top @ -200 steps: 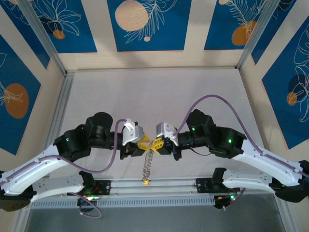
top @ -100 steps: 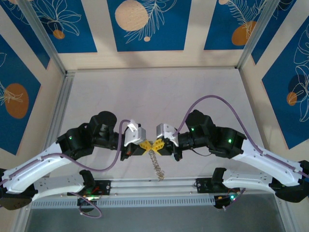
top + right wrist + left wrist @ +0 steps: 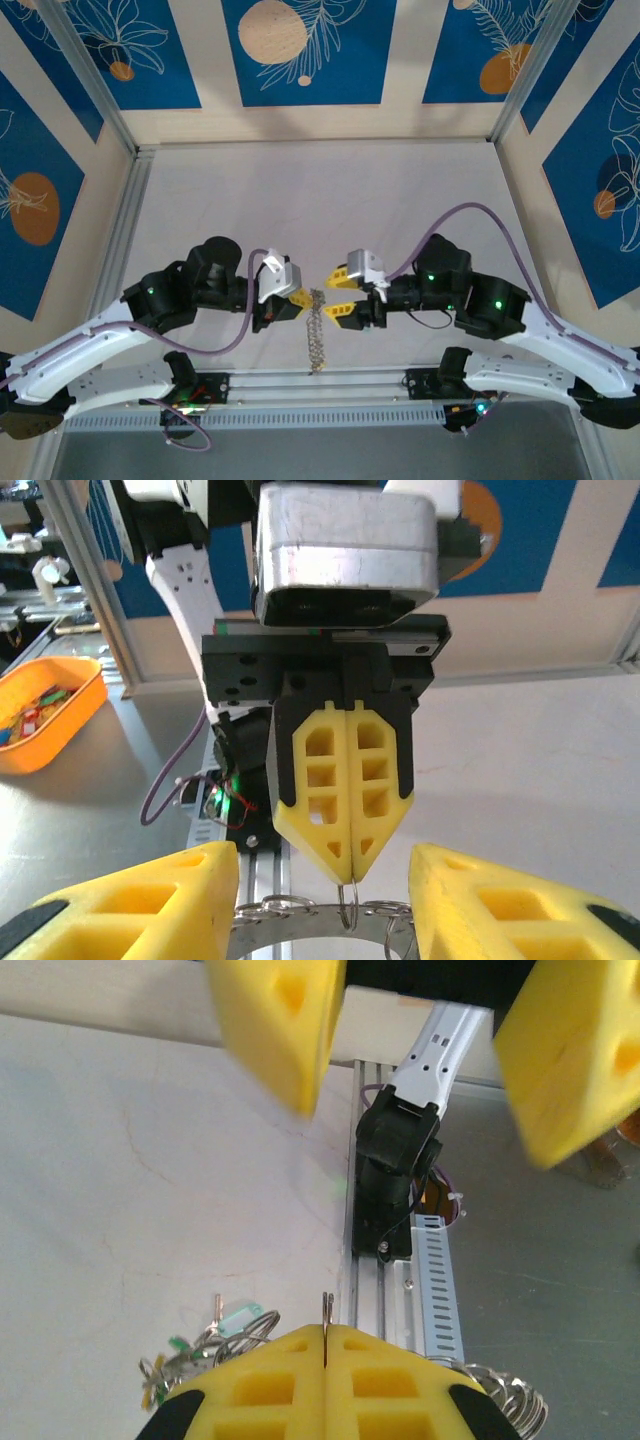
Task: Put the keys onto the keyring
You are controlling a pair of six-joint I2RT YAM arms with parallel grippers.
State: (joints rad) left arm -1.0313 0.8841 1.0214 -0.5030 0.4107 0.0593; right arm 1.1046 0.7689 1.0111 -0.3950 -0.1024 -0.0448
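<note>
Rails of bare aluminium point(image 3: 320, 385) run along the near edge of the pale desk point(image 3: 320, 200), between the two arm bases. Just beyond them, in the top view, we see the flat grey metal keyring point(image 3: 316, 335) and its small rings as a silvery string. It reaches from the rails up to where the two arms meet; we cannot tell whether its lower end rests on the desk.

At the upper end of that string the left gripper point(image 3: 303, 299) is closed, its yellow plastic fingers pressed flat together. In its own wrist view a thin silver wire loop point(image 3: 326, 1308) stands pinched in the seam between the fingertips. The right wrist view shows this loop poking out below those tips, with the keyring's rim just beneath, crowded with little wire rings around a wide hole. Low in the left wrist view, beside the closed fingers, the small silver keys with pale mint and green plastic heads point(image 3: 215, 1335) bunch together.

Facing it, the right gripper point(image 3: 332, 293) is open and holds nothing; its two yellow fingers stand apart just beside the string's upper end.

At the left edge of the right wrist view an orange plastic tray point(image 3: 60, 730) holds small coloured pieces. Farthest off, we see blue wall panels with white leaves and orange discs point(image 3: 300, 50) behind the desk.
</note>
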